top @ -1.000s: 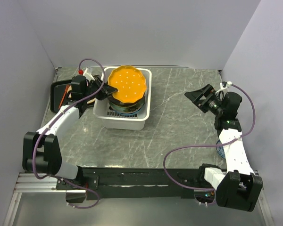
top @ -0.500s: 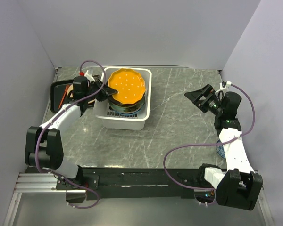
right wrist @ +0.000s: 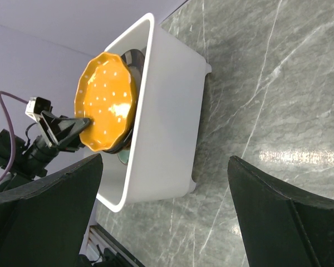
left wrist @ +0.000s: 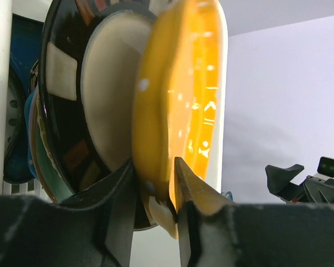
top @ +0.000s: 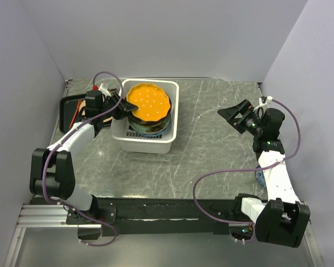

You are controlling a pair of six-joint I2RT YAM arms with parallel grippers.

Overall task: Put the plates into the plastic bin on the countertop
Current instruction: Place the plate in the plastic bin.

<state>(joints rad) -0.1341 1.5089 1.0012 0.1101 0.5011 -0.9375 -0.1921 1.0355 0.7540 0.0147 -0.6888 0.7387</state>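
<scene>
Left gripper point(left wrist: 155, 167) straddled the near rim of the orange plate point(left wrist: 178, 100), one finger on each face. Its jaws had begun easing apart over the last second, and I could not tell from my wrist view whether they still pressed the rim or only flanked it. The orange plate had sunk slightly since a second earlier and was still tilted up off the stack point(left wrist: 61, 111), a glossy dark plate with a pale tan centre directly under it. From overhead, that stack sat inside the white bin point(top: 147, 146) near the far left of the surface point(top: 211, 156), with the orange plate standing above the bin's rim. I judged this plate as good as delivered, needing only a full release and a clean pull-back so the fingers would not drag it. Well apart on the right, my right gripper point(top: 234, 115) hung spread wide and empty above the surface. A blue edge point(top: 258, 179) peeked out beside my right arm; possibly another plate, too hidden to say.
</scene>
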